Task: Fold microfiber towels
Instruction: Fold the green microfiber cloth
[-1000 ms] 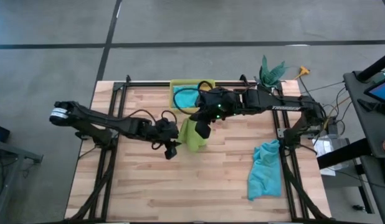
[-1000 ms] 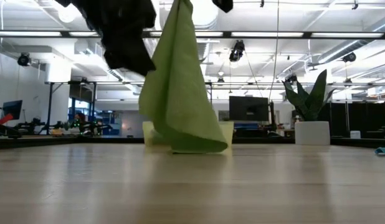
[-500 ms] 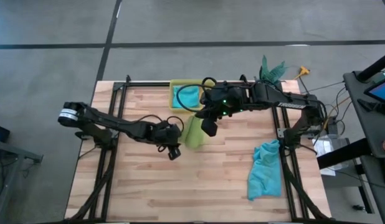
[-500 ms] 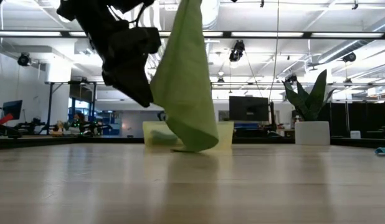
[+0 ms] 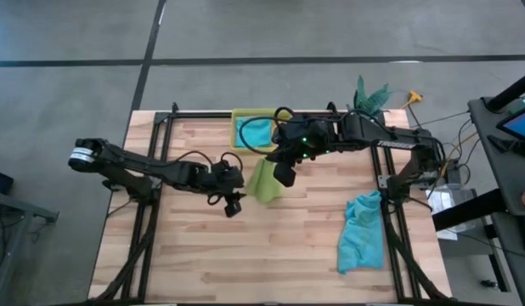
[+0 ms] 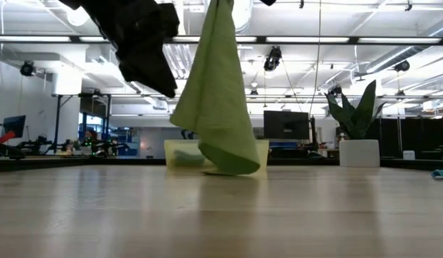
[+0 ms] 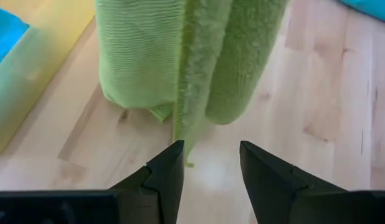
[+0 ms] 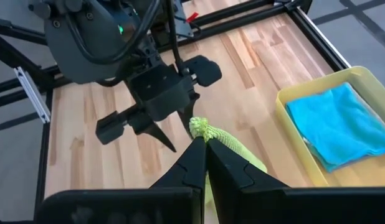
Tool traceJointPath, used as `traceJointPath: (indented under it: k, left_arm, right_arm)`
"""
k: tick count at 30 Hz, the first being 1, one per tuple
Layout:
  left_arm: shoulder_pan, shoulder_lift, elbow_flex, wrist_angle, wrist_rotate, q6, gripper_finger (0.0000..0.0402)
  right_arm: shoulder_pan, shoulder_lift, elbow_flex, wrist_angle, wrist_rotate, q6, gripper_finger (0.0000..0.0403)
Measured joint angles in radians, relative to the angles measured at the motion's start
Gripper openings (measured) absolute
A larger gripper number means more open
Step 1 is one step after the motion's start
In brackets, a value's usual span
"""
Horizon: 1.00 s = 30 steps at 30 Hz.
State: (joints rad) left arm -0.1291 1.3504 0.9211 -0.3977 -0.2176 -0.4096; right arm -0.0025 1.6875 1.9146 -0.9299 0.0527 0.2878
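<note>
Lime towel (image 6: 220,100), top corner probably within right fingers (image 8: 202,163).

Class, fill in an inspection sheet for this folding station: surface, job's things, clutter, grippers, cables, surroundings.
Surface: wooden table, black frame rails at its sides.
Job's things: green towel hangs from the right gripper, its lower edge at the table; teal towel crumpled near the right edge; another teal towel in the yellow bin.
Clutter: nothing seen.
Grippers: right jaws shut on the green towel's top; left gripper open, beside the hanging towel.
Cables: black loops on both arms; loose leads right of the table.
Surroundings: potted plant, monitor, ceiling lights.
</note>
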Motion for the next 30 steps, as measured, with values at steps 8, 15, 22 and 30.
traceJointPath:
  k: [8,15,22,30]
  left_arm:
    - [0.000,-0.005,-0.043,-0.012,0.002,0.001,0.0141]
    - [0.000,-0.032,-0.067,-0.019,-0.006,-0.001,0.0141]
    - [0.005,-0.058,-0.067,-0.002,-0.040,0.053,0.0141]
    - [0.028,-0.046,-0.099,0.084,0.050,0.071,0.0141]
  right_arm:
    - [0.000,0.000,0.011,-0.001,-0.003,0.000,0.0008]
    - [0.000,-0.002,0.011,-0.001,-0.024,-0.009,0.0008]
    - [0.000,-0.004,0.011,-0.001,-0.030,-0.022,0.0008]
    - [0.000,-0.005,0.011,0.000,-0.053,-0.037,0.0009]
